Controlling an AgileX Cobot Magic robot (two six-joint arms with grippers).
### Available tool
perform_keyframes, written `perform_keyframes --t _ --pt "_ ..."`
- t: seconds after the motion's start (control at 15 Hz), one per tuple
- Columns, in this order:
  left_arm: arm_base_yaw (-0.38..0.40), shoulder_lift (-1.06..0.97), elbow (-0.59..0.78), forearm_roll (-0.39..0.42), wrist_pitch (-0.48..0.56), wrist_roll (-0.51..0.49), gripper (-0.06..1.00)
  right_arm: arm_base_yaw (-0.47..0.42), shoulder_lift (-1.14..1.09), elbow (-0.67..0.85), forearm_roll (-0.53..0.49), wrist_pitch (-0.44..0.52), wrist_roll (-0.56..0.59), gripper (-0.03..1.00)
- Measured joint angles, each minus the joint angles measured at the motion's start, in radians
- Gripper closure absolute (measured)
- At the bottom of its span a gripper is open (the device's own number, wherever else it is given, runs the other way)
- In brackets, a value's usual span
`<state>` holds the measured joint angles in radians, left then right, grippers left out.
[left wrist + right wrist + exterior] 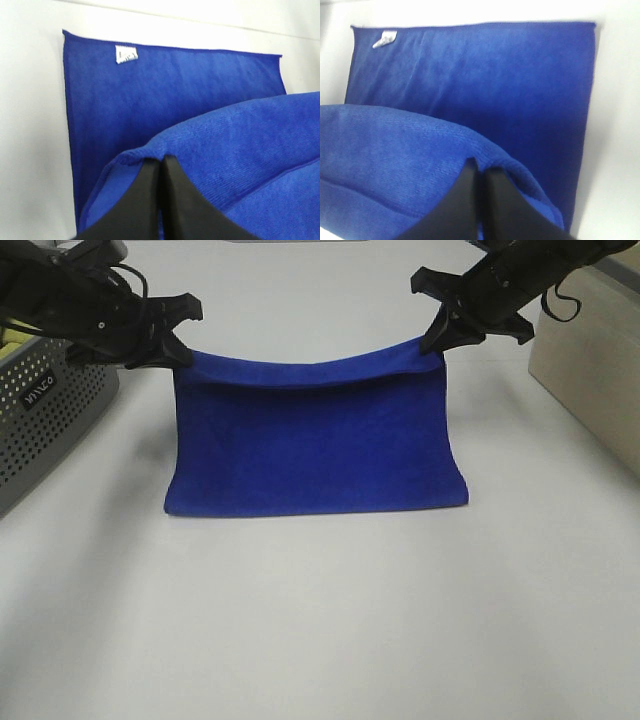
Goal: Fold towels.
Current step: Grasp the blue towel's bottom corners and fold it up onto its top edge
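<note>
A blue towel [315, 445] sits in the middle of the white bench [320, 640], rather nearer the far edge, with its far edge held up off the surface by both arms. The left gripper [178, 355] is clenched on the towel's far-left corner and the right gripper [437, 343] on its far-right corner. Each wrist view shows a pair of black fingers [150, 195] pressed together with a roll of plush cloth pinched between them. Between the two held corners the raised edge sags in a shallow curve, and a darker fold line runs just beneath it from side to side. The lower part of the towel spreads toward the bench's near edge, where its hem lies straight on the surface. In both wrist views a small white tag [126, 54] shows on the hem of the part lying flat, well apart from the held edge. A grey perforated basket [50, 410] stands at the left edge of the bench, beside the left arm and apart from the towel. A beige box [590, 370] stands at the right edge, near the far-right corner.
</note>
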<state>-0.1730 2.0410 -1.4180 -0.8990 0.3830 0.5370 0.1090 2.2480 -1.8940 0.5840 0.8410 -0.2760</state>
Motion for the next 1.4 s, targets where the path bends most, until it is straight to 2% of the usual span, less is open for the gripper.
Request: perform_keyframes --t 0.2,0.33,0.67,0.73,0.8,0.87,1.0,1.07,1.13,1.27,1.4 --pt "0.000 0.132 -0.159 0.005 -0.042 0.019 0.94 -0.023 0.136 -0.193 0.000 0.005 0.001 0.97" --pt "0.000 0.211 -0.265 0.006 -0.047 0.024 0.94 -0.026 0.201 -0.250 0.000 -0.010 0.001 0.97" --pt "0.000 0.382 -0.426 0.006 -0.070 0.043 0.94 -0.026 0.312 -0.305 0.004 -0.093 -0.003 0.97" --pt "0.000 0.393 -0.431 0.006 -0.074 0.044 0.92 -0.026 0.321 -0.305 0.004 -0.102 -0.006 0.97" --pt "0.000 0.400 -0.433 0.006 -0.078 0.044 0.84 -0.026 0.324 -0.305 0.004 -0.105 -0.008 0.93" --pt "0.000 0.401 -0.436 0.006 -0.081 0.044 0.73 -0.026 0.326 -0.305 0.004 -0.108 -0.009 0.85" --pt "0.000 0.401 -0.437 0.006 -0.092 0.044 0.41 -0.026 0.326 -0.306 0.013 -0.101 -0.009 0.50" --pt "0.000 0.401 -0.437 0.006 -0.093 0.044 0.30 -0.026 0.326 -0.306 0.016 -0.074 -0.009 0.31" --pt "0.000 0.401 -0.437 0.007 -0.091 0.044 0.25 -0.026 0.326 -0.306 0.015 -0.034 -0.009 0.20" --pt "0.000 0.401 -0.437 0.022 -0.034 0.044 0.22 -0.026 0.322 -0.306 0.001 0.050 -0.010 0.13" --pt "0.000 0.401 -0.437 0.070 0.090 0.044 0.22 -0.026 0.308 -0.306 -0.021 0.148 -0.010 0.12"
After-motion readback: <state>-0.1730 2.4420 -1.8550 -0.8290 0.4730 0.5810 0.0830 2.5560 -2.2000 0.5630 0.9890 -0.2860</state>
